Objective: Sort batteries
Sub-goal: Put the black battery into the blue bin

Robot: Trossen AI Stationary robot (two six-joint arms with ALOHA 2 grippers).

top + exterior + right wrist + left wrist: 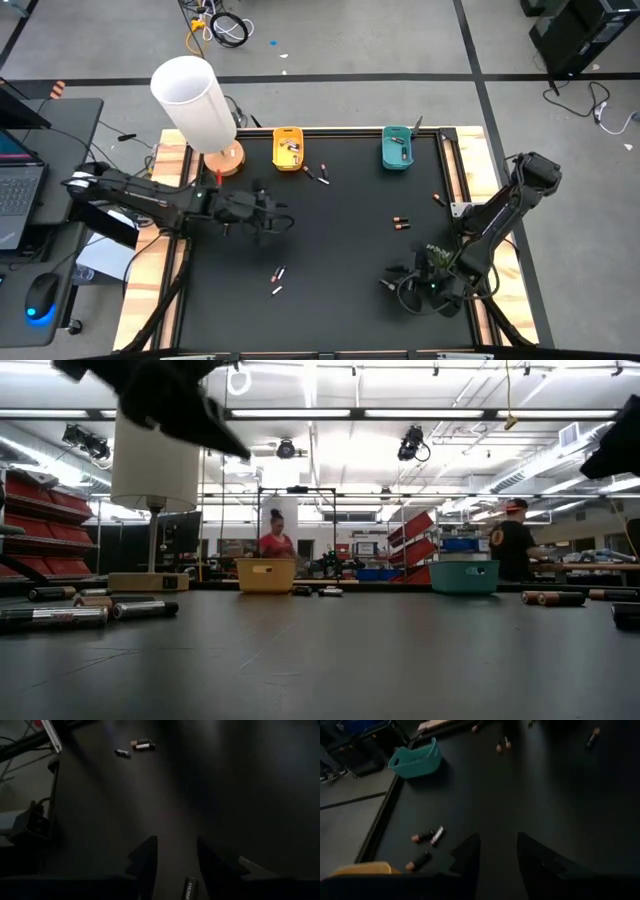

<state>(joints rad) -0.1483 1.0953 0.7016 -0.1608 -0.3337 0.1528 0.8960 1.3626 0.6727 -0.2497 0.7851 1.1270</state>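
Hovering at about 9 o'clock over the desk (340, 230), the left gripper (497, 851) has its jaws parted with nothing between them, likely poised between picks, while the yellow bin (288, 148) and teal bin (397, 148) wait along the 12 o'clock edge. The batteries (400, 223) lie scattered about the desk. At 4 o'clock the right gripper (177, 854) shows parted jaws over a battery cut off by the frame's edge; whether it is gripped I cannot tell.

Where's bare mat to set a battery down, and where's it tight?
Freest: the black mat's centre, between the left gripper, the copper-ended battery pair and the two loose silvery batteries. Crowded: the back edge around the yellow plastic bin and teal plastic bin, and the corner under the right gripper.
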